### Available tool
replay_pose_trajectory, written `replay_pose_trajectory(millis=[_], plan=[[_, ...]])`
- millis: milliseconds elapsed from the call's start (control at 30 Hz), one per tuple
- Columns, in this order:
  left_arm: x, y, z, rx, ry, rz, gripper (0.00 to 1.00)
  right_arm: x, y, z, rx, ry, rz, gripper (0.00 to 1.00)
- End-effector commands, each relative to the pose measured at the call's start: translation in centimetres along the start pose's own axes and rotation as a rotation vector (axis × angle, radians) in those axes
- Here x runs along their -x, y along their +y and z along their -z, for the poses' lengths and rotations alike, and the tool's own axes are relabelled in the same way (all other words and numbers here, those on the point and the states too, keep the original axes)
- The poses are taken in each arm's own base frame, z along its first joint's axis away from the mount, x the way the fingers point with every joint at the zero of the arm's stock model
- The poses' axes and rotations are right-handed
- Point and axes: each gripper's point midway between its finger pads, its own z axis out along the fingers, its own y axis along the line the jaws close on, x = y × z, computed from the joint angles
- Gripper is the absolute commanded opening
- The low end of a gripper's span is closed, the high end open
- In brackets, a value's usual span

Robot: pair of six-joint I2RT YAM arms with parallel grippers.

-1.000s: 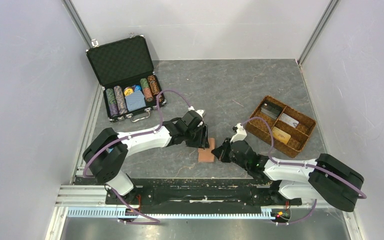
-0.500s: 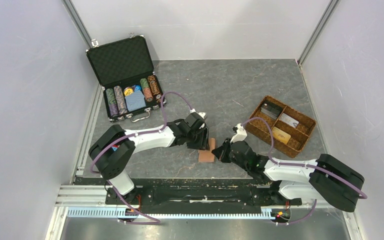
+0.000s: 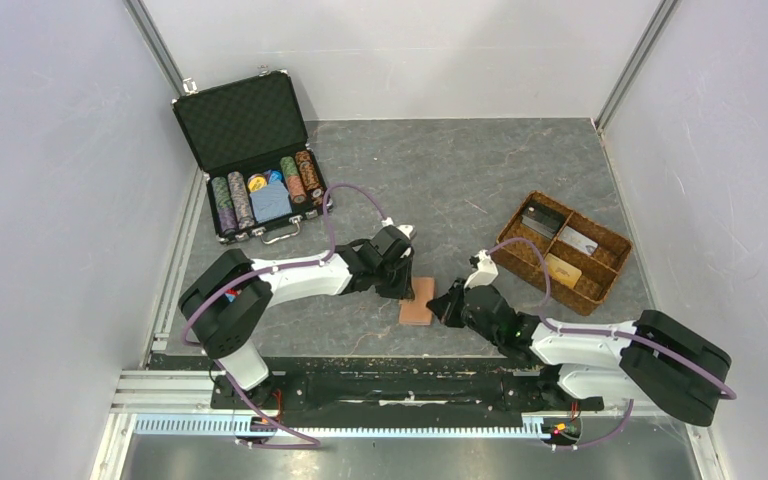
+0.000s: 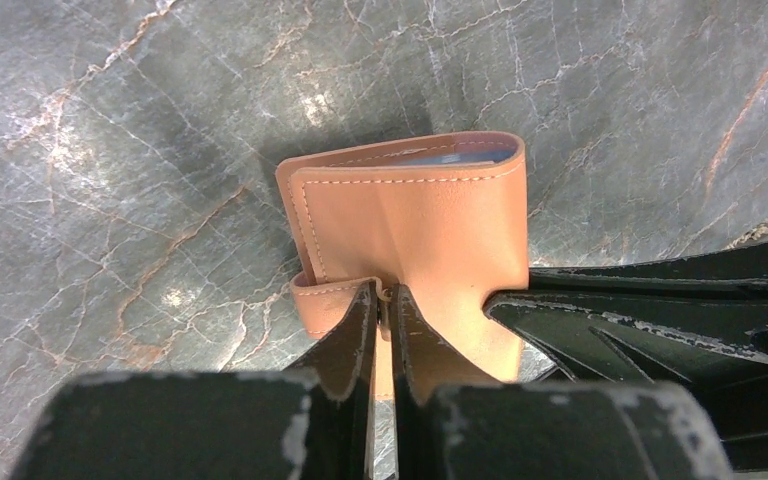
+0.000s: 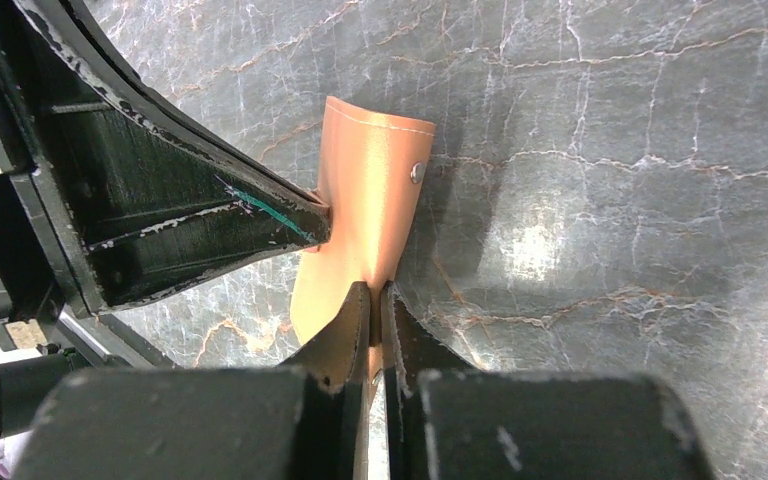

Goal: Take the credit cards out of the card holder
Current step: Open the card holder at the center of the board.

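The wallet (image 3: 417, 303) lies shut on the table (image 3: 520, 170) near the front edge, right between the two arms. The left gripper (image 4: 385, 300) is clenched on a thin leather flap at the wallet's near side, and the right gripper (image 5: 375, 300) is clenched on the opposite edge, just below the flap that carries the snap stud (image 5: 417, 172). So both have hold of leather, neither of a card. A pale blue strip (image 4: 455, 156) shows in the wallet's far mouth; I cannot tell whether that is lining or a card edge. Three cards (image 3: 577, 240) lie in the woven tray (image 3: 609, 278) well off to the right, and the chip case (image 3: 250, 150) stands open at the back left, out of the way. To my eye the step in hand is opening the wallet so the sleeves can be reached. To do it well, each pinch should hold one leaf only; if either has caught both layers, pulling will just drag the whole thing. One arm ought to pin its side low on the table while the other peels its flap up and away in a slow arc. The leather is smooth and the bites are shallow, so a quick tug could slip free or flip the wallet over
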Motion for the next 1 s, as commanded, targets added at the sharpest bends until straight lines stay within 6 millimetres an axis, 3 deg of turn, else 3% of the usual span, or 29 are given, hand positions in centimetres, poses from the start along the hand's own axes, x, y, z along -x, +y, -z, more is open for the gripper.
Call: replay_pose_trajectory(millis=[0,300,433,700,867,967], plan=[[-0.9,1.4,0.1,0.057,0.026,-0.029,0.03,1.0,0.0,0.2,0.008,-0.066,-0.015,0.0],[0.2,1.5,2.5,0.083,-0.03,-0.026,0.02,1.2,-2.3,0.5,-0.072,-0.084,0.034,0.0],[-0.5,1.8,2.9,0.08,-0.032,0.004,0.02,1.7,-3.1,0.6,-0.096,-0.095,0.075,0.01],[-1.0,1.4,3.4,0.017,-0.058,0.032,0.02,3.8,-1.3,0.7,-0.09,-0.082,0.218,0.42],[-0.9,0.3,3.6,-0.067,-0.091,0.057,0.02,3.7,-0.1,0.6,-0.087,-0.03,0.285,0.67],[-0.9,-0.1,3.9,-0.1,-0.107,0.063,0.02,3.2,0.5,0.1,-0.094,-0.001,0.321,0.71]])
